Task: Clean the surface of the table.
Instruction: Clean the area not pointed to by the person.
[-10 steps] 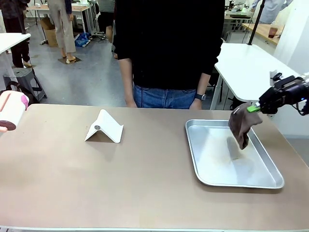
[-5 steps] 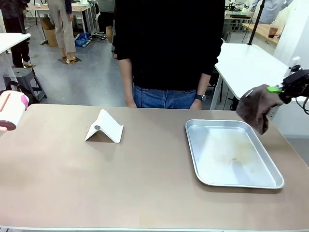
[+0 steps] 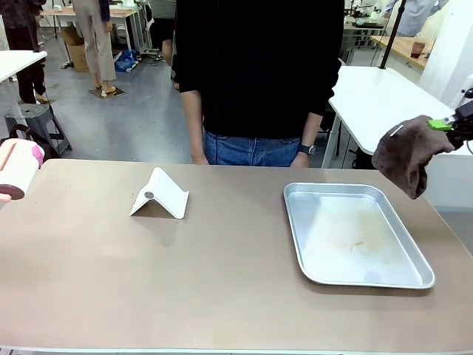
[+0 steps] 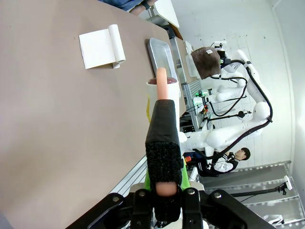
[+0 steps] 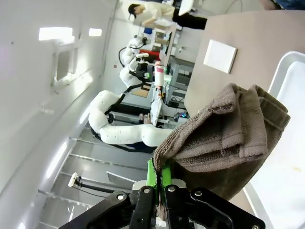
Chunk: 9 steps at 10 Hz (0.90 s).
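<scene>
Since a second ago the right gripper [image 3: 442, 126] has lifted the cloth [image 3: 405, 154] from above the tray [image 3: 347, 237] and carried it up and to the right.

At the far left, the left gripper [image 4: 162, 102] holds a white and pink cylinder [image 3: 18, 166] over the table [image 3: 222, 281]. Its jaws are a little apart on its handle; what this thing is, I cannot tell. Near it stands a folded white stand [image 3: 159, 194], and well to the right lies the tray, with faint brown smears. The right gripper pinches only a corner of the cloth, its green pads pressed together, and the cloth hangs beyond the tray's far right corner.

The table is between the robot and the person [image 3: 259, 74]. Its long axis runs left to right in the front view, and the short sides point toward the two arms.

Because the grip is so small, the cloth may slip out during wiping. A wide sweep could also push the light stand or knock the tray.
</scene>
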Motion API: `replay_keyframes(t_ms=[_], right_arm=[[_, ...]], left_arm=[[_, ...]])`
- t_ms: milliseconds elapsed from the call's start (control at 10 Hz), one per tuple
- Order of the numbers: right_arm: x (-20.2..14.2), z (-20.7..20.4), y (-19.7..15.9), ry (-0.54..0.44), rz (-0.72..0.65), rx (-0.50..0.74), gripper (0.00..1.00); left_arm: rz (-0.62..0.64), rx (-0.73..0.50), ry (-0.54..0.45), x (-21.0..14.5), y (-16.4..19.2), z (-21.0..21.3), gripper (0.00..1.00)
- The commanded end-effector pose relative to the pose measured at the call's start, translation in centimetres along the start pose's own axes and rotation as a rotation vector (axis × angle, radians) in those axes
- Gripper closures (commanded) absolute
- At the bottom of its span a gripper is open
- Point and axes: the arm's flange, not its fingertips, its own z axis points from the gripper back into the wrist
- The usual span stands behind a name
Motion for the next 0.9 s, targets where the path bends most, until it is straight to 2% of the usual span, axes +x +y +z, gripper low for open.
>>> replay_keyframes(t_ms=[0,300,800], right_arm=[[-0.8,0.1,-0.4,-0.013,0.047,0.001,1.00],[-1.6,1.5,-0.9,-0.050,0.059,0.017,1.00],[-1.1,0.8,-1.5,-0.034,0.048,0.019,1.00]], left_arm=[[0.003,0.004,-0.005,-0.1,-0.4,-0.2,0.78],[0.003,0.004,-0.005,-0.1,-0.4,-0.2,0.78],[0.003,0.004,-0.005,-0.1,-0.4,-0.2,0.78]])
